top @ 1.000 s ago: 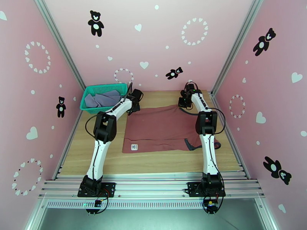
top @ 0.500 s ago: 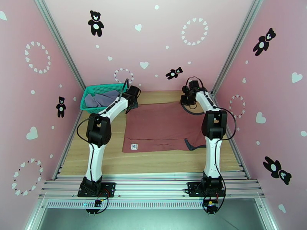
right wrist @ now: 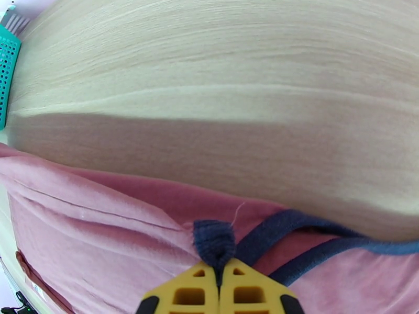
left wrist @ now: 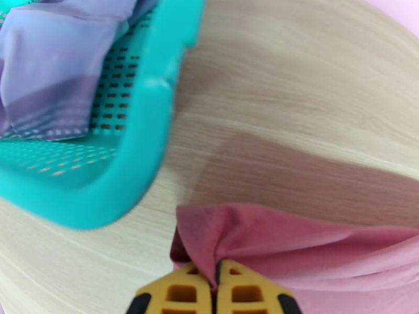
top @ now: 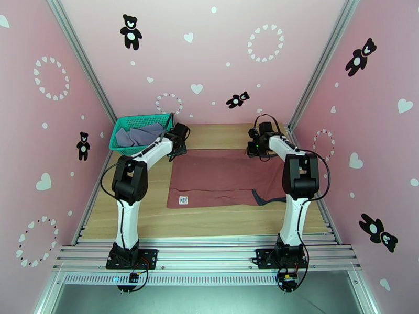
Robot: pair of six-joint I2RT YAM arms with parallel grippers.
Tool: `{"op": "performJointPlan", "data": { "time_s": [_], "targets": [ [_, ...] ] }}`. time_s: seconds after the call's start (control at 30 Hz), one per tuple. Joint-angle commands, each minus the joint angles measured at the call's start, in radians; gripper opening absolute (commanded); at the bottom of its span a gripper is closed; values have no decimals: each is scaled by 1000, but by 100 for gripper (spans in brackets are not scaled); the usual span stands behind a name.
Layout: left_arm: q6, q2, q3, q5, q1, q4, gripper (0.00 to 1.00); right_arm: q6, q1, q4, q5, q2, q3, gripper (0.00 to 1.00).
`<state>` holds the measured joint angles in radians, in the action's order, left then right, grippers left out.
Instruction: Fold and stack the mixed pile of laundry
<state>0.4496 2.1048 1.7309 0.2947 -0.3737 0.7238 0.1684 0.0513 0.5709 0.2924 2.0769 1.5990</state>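
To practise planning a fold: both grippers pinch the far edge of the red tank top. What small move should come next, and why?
Probably draw the far edge toward the near hem, both arms together. The left gripper is shut on a corner of the tank top, the right gripper on its navy trim; the rest lies flat on the table, ready to fold in half.
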Motion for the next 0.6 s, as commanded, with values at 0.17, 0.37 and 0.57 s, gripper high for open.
{"op": "performJointPlan", "data": {
  "time_s": [0.17,0.37,0.57],
  "targets": [
    [36,-63,-139,-28,6,-83,0,10,11,-75,-49,-116,-128,5],
    [46,-76,-196,-32,-1,-108,0,18,13,-88,-68,-158,-207,37],
    [46,-78,-219,-31,-7,-117,0,51,14,-96,-63,-231,-251,41]
  ]
}}
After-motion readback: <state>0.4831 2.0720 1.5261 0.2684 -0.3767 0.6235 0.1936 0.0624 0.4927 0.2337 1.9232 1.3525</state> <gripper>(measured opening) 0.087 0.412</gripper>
